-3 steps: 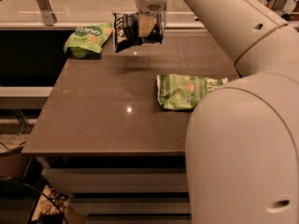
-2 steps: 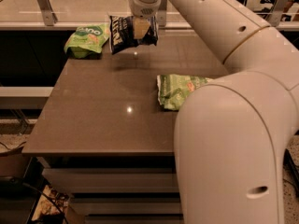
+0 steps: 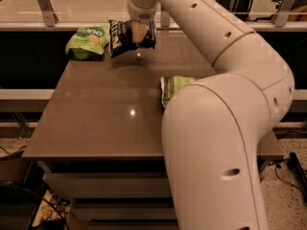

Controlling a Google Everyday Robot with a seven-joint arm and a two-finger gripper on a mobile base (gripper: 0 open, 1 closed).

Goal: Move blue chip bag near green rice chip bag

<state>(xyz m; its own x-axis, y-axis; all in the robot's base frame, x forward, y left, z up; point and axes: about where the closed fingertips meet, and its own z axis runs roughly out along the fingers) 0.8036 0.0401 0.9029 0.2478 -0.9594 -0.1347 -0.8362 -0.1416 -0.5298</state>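
The blue chip bag (image 3: pixel 122 38) is dark navy with white lettering. It hangs tilted above the far part of the table, held in my gripper (image 3: pixel 139 32), which is shut on its upper right part. The green rice chip bag (image 3: pixel 88 41) is small and bright green with white lettering. It lies at the table's far left corner, just left of the blue bag, with a narrow gap between them.
A pale green Kettle bag (image 3: pixel 173 86) lies on the right middle of the brown table (image 3: pixel 105 119), partly hidden by my arm (image 3: pixel 225 128). A metal railing (image 3: pixel 43 6) and ledge run behind the table. Drawers and cables sit below.
My gripper has carried the blue chip bag to the left, closer to the green rice chip bag. The two green bags have not moved.
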